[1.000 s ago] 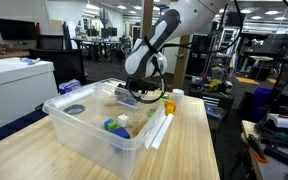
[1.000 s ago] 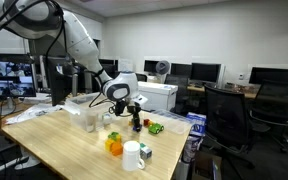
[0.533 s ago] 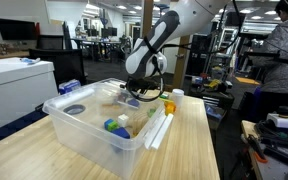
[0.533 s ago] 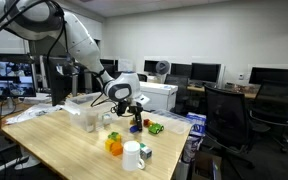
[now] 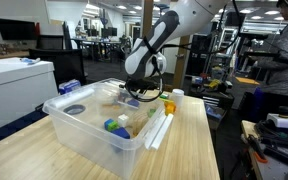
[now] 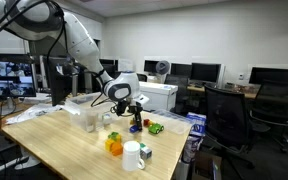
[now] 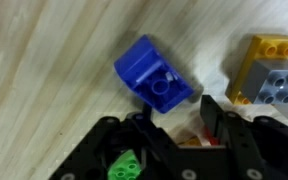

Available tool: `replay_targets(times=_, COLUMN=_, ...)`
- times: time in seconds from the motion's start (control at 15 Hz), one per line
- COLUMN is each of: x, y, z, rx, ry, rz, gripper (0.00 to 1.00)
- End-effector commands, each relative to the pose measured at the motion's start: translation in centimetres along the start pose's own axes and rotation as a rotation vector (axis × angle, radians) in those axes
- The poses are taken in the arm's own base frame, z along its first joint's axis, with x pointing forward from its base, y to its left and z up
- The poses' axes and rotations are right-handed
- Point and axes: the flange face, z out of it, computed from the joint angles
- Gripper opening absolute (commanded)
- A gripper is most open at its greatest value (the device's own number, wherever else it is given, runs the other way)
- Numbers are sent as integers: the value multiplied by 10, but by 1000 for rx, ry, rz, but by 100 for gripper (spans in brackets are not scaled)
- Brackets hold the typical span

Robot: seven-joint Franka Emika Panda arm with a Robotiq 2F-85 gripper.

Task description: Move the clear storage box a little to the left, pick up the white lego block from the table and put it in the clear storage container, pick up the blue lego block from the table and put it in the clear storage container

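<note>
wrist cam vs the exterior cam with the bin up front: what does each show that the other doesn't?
Wrist only: a clear view of the blue lego block lying on bare wood just ahead of the fingers, not between them.
Exterior only: the clear storage box with a few blocks inside, and the arm behind it.
Both: the wooden table, the gripper low over it, and probably the yellow-and-grey block.

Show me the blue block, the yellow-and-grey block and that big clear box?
blue block (image 7: 152,75): wrist view, on its top face.
yellow-and-grey block (image 7: 279,82): wrist view, on its grey part.
clear box (image 5: 84,135): in an exterior view, on its front wall.
</note>
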Motion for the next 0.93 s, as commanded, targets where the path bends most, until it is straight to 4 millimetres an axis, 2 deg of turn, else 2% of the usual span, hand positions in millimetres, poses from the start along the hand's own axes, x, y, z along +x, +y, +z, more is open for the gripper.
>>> replay_targets(times=0.0, x=-8, y=-4, z=-3, rx=12, ry=-8, rz=-11, gripper=82)
replay_targets(times=0.13, x=-15, y=-7, z=2, rx=11, ry=-27, rz=-26, gripper=99)
replay_targets(times=0.4, x=-27, y=-9, z=8, rx=7, ry=-52, rz=-41, gripper=100)
replay_targets(times=0.73, x=-44, y=3, z=0, rx=44, ry=-6, rz=-51, gripper=100)
replay_targets(times=0.87, x=-45, y=9, z=5, rx=17, ry=-5, rz=-38, gripper=100)
